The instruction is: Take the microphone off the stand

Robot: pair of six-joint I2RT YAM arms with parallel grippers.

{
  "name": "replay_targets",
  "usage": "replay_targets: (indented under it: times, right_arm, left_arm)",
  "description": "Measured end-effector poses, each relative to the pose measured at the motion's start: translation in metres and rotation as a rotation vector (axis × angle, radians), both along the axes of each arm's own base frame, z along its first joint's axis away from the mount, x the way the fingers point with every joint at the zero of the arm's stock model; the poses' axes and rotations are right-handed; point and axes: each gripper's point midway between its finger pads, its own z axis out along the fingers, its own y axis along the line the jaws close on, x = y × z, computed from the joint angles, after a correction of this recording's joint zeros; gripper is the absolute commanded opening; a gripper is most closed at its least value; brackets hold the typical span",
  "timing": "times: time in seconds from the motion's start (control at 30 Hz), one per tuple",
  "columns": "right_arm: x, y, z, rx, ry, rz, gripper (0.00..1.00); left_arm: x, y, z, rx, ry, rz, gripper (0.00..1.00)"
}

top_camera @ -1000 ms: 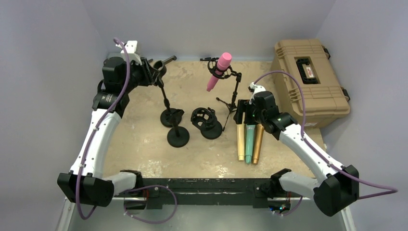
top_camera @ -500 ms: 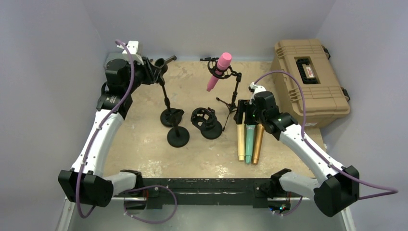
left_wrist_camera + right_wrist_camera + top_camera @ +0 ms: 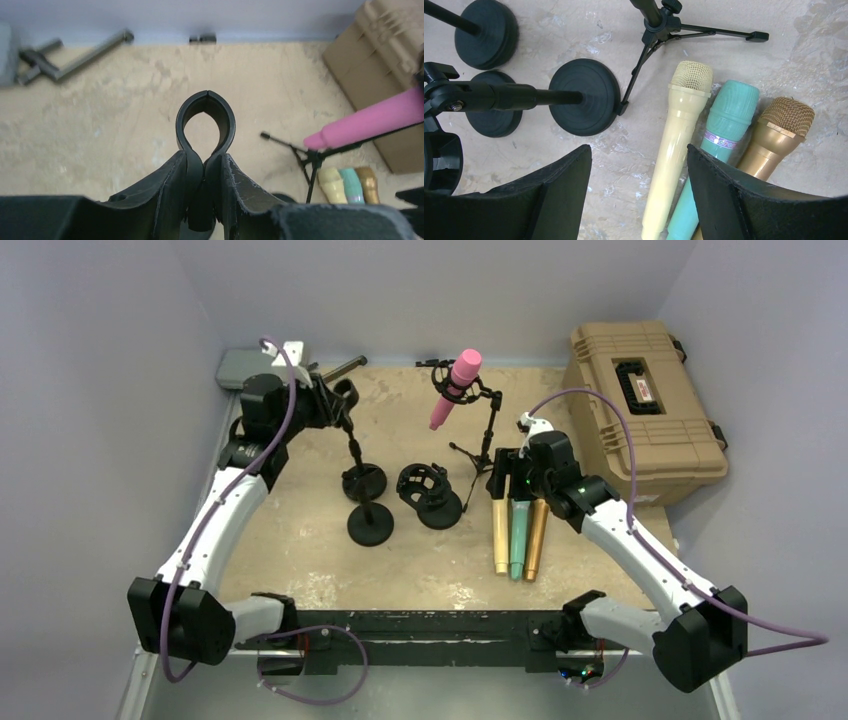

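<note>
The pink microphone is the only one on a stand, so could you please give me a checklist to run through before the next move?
1. Check the pink microphone sits on the tripod stand, not yet removed: ok.
2. Check the left gripper is free to grasp: not ok, shut on an empty clip.
3. Check the right gripper is open and empty: ok.
4. Check the right gripper is at the pink microphone: not ok, it hovers over the cream microphone lying flat.
5. Check how tightly the tripod stand holds the pink microphone: cannot tell.
</note>
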Motion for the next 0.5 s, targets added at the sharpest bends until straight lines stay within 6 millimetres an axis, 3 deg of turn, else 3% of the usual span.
replay_targets:
  times: [0.13, 0.33, 0.5]
  right_arm:
    - [0.0, 0.0, 0.0, 0.0, 0.0, 0.0, 0.68]
    - [0.001, 0.0, 0.0, 0.004, -0.008, 0.0, 0.68]
    - [0.0, 0.0, -0.002, 0.001, -0.002, 0.001, 0.69]
  left_arm:
    - [-0.019, -0.006, -0.06, -0.025, 0.176, -0.02, 0.2]
    - [-0.034, -0.012, -0.064, -0.056, 0.191, -0.038, 0.23]
    - [-0.035, -0.014, -0.062, -0.072, 0.203, -0.042, 0.43]
